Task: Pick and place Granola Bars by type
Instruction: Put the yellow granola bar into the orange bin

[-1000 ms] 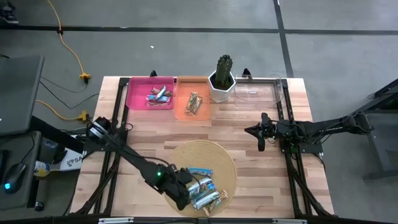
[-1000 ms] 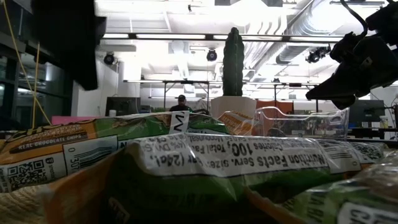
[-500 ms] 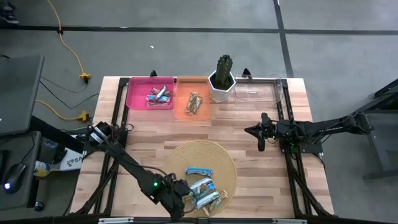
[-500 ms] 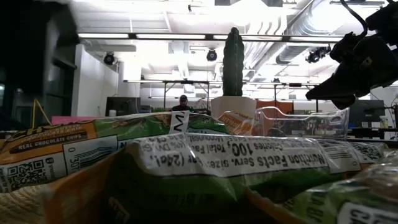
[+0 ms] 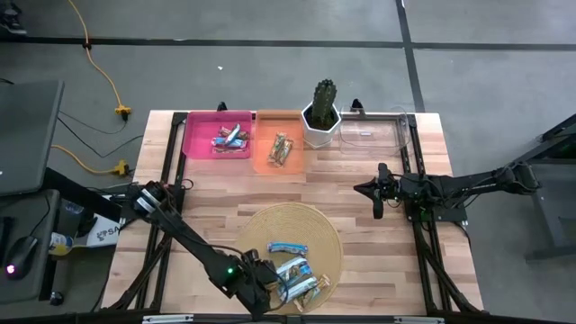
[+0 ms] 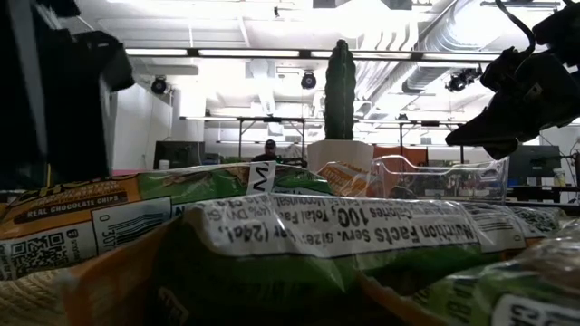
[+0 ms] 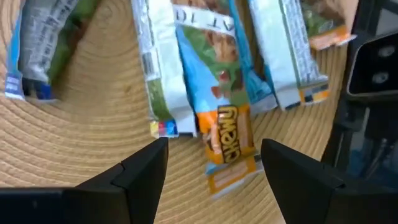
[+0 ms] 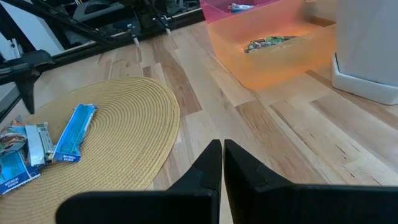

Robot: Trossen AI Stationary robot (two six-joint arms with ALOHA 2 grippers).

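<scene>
High view: the left gripper [image 5: 261, 290] is hovering at the near edge of the woven mat [image 5: 270, 227], beside the granola bars [image 5: 297, 277]. Left wrist view: its fingers [image 7: 146, 171] are standing wide apart, holding nothing, straddling a "Chewy" bar [image 7: 229, 140] whose long axis is running away from them. Right wrist view: the right gripper [image 8: 222, 163] is waiting, fingers together, empty.

Pink bin [image 5: 200, 135], orange bin [image 5: 263, 153]

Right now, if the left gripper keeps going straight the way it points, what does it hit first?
Most likely the Chewy bar: the left gripper is open, fingers either side of that bar's orange end on the woven mat. How much gap remains is unclear.
</scene>
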